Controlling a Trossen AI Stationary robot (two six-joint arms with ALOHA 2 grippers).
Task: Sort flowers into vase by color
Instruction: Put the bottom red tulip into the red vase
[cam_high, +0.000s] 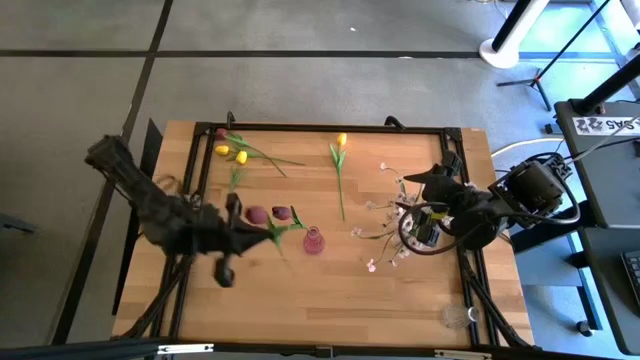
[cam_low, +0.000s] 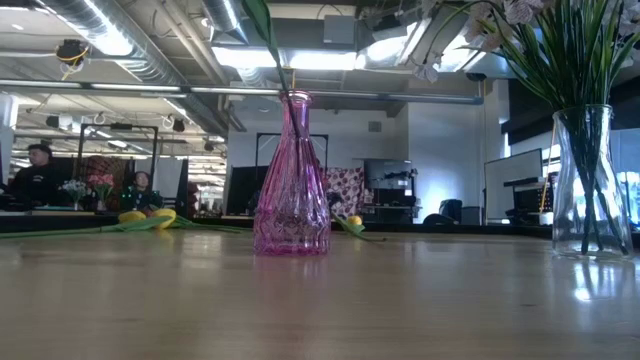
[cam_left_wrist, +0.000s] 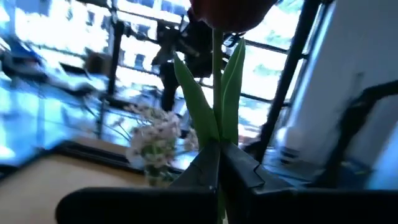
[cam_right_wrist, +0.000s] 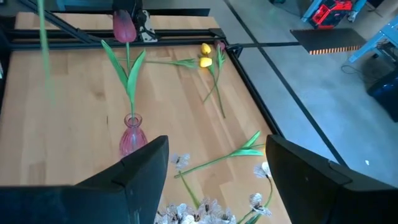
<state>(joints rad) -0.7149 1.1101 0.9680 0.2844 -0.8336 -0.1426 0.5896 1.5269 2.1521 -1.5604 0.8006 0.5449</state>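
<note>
My left gripper (cam_high: 238, 212) (cam_left_wrist: 219, 152) hangs left of the pink glass vase (cam_high: 313, 240) (cam_low: 291, 180) (cam_right_wrist: 130, 135), shut on a dark red tulip (cam_right_wrist: 124, 27) (cam_left_wrist: 231, 11). Two dark red heads (cam_high: 257, 213) show side by side in the high view. Another tulip's stem slants into the vase's mouth (cam_low: 290, 97). My right gripper (cam_high: 415, 205) (cam_right_wrist: 217, 162) is open above the white-pink sprays (cam_high: 385, 228) (cam_right_wrist: 193, 214) by the table's right side and touches nothing. Yellow tulips (cam_high: 232, 153) (cam_right_wrist: 203, 55) and one more (cam_high: 341, 141) lie flat near the far edge. My left gripper pinches the tulip's green stem (cam_left_wrist: 217, 134) between its two fingers, just below the leaves (cam_left_wrist: 198, 106), coming from the table's left. The bloom stands beyond the fingertips. The stem leans toward the left, and its lower part hangs outside the pink vase.
A clear glass vase (cam_low: 585, 180) with green stems and pale blossoms stands by the table's right side. A small dark red bud (cam_high: 220, 132) lies beside the yellow tulips. A black frame (cam_high: 330, 127) runs around the table. Bare wood shows along the near edge (cam_high: 330, 305).
</note>
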